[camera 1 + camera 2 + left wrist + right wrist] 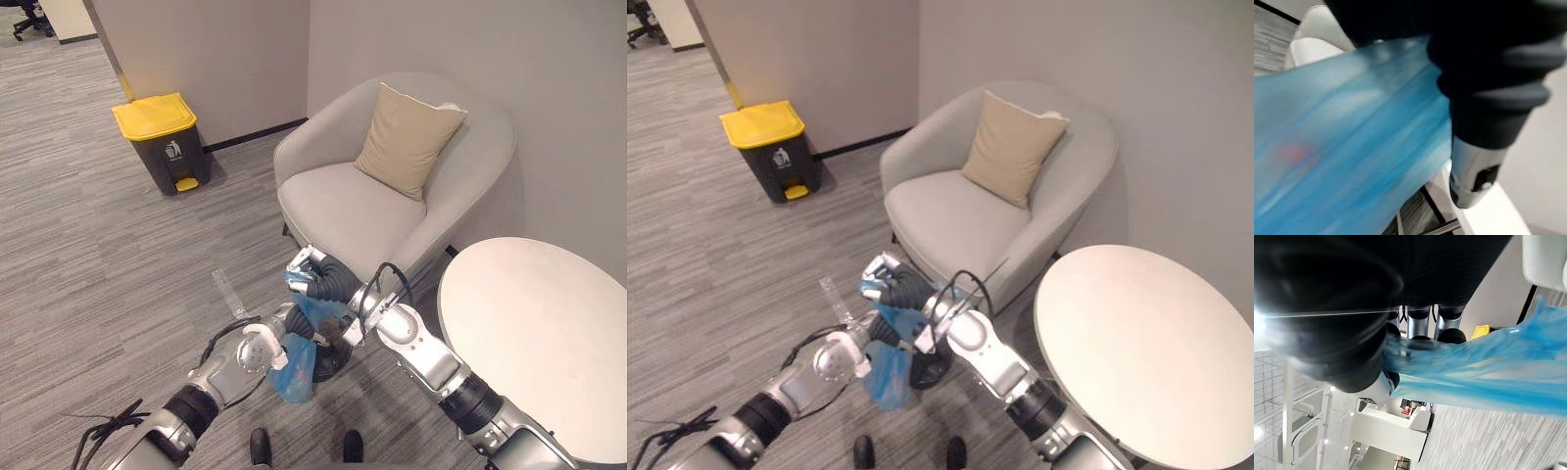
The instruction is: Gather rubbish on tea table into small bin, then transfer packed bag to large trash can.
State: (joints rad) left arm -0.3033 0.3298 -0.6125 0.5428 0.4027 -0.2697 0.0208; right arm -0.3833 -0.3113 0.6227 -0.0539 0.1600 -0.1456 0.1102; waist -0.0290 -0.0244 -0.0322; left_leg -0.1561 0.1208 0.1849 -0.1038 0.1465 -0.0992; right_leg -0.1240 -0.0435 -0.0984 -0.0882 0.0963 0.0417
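A blue plastic bag (294, 370) hangs stretched between both hands, low in front of the armchair. My right hand (321, 278) has its fingers (1420, 328) curled round the bag's upper end (1488, 372). The left hand (259, 350) is open at the bag lower down, and the blue film (1352, 137) runs taut past its dark cover (1488, 88). Behind and below the bag stands the small dark bin (334, 364), mostly hidden. The large trash can (162, 139), dark grey with a shut yellow lid, stands on the floor by the far wall, to the left.
A light grey armchair (343, 211) with a beige cushion (407, 139) stands just beyond the hands. The round white tea table (539, 333) is at the right with a bare top. Grey carpet floor (118, 274) stretches to the trash can.
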